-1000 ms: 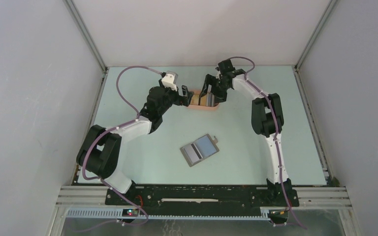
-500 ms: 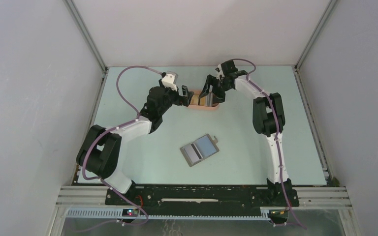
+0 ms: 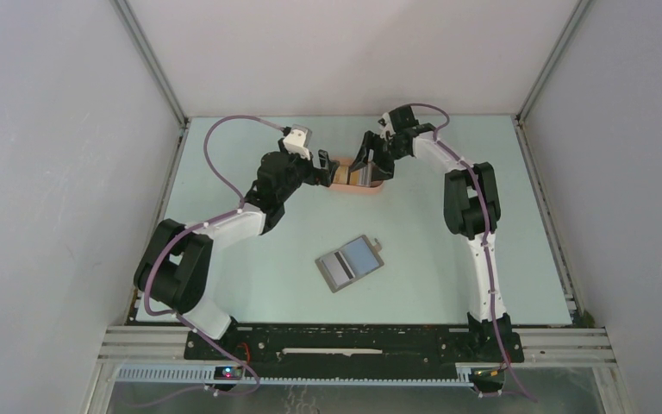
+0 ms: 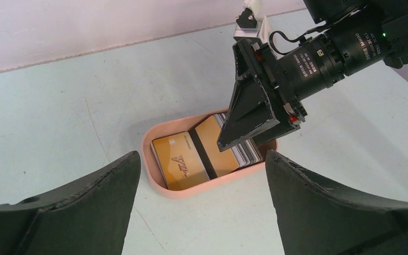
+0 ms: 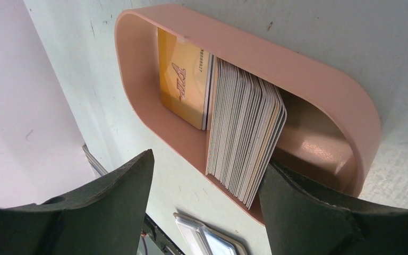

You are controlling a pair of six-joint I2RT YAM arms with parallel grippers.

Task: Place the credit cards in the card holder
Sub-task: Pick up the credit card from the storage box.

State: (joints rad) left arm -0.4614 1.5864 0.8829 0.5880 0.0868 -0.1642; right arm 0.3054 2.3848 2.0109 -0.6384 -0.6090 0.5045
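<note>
From above, the grey card holder (image 3: 350, 263) lies flat on the desk (image 3: 267, 293). It is well apart from the pink tray (image 3: 364, 193), where both arms meet.

From the left wrist, the left fingers (image 4: 64, 212) are spread wide. The credit cards (image 4: 183, 159) sit in the tray, smooth and shiny.

From the right wrist, the right fingers (image 5: 95, 207) are spread too, and a stack standing on edge shows between them. The cards look thin, stiff, light and slippery. I would pinch one by its top edge.
</note>
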